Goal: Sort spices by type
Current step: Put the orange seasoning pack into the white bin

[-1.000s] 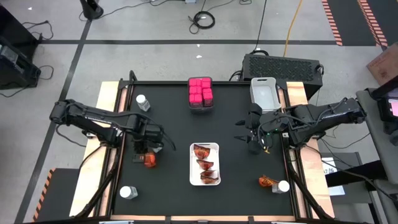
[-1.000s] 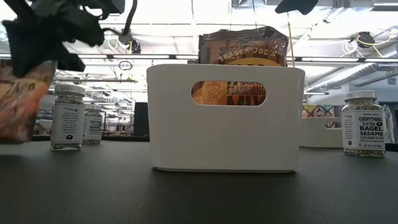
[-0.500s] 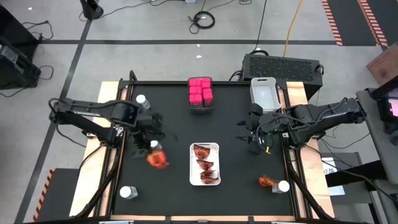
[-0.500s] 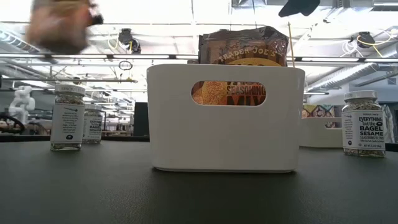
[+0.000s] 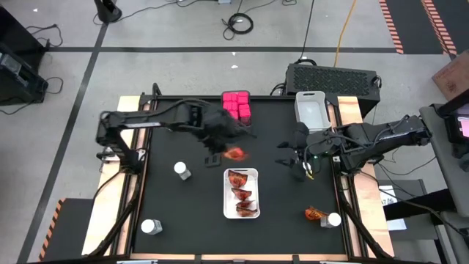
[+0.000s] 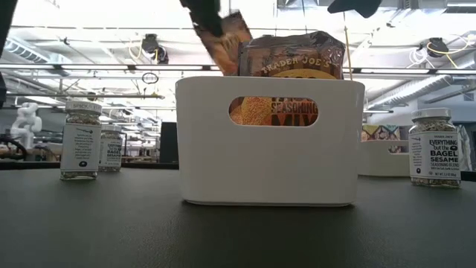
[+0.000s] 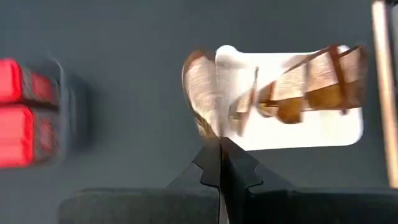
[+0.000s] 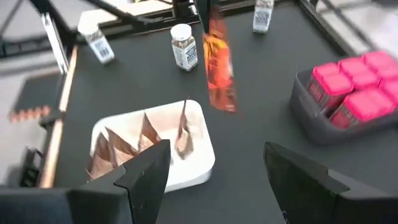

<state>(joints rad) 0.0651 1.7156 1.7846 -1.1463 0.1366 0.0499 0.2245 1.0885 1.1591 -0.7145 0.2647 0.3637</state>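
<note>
Packets (image 5: 241,194) in tray (image 5: 253,174) — cubes (image 5: 236,107) seemingly behind

The left end effector (image 5: 224,152) has carried its packet (image 5: 235,154) across to the white tray (image 5: 253,192).

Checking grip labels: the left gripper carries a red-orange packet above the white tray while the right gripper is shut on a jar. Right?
Not quite. The right gripper is open and empty, as the right wrist view shows. The left gripper does carry the red-orange packet above the white tray.

White tray (image 5: 253,173) mid-table; grey bin (image 5: 236,126) at far edge; empty white bin (image 5: 311,110) beside it.
</note>
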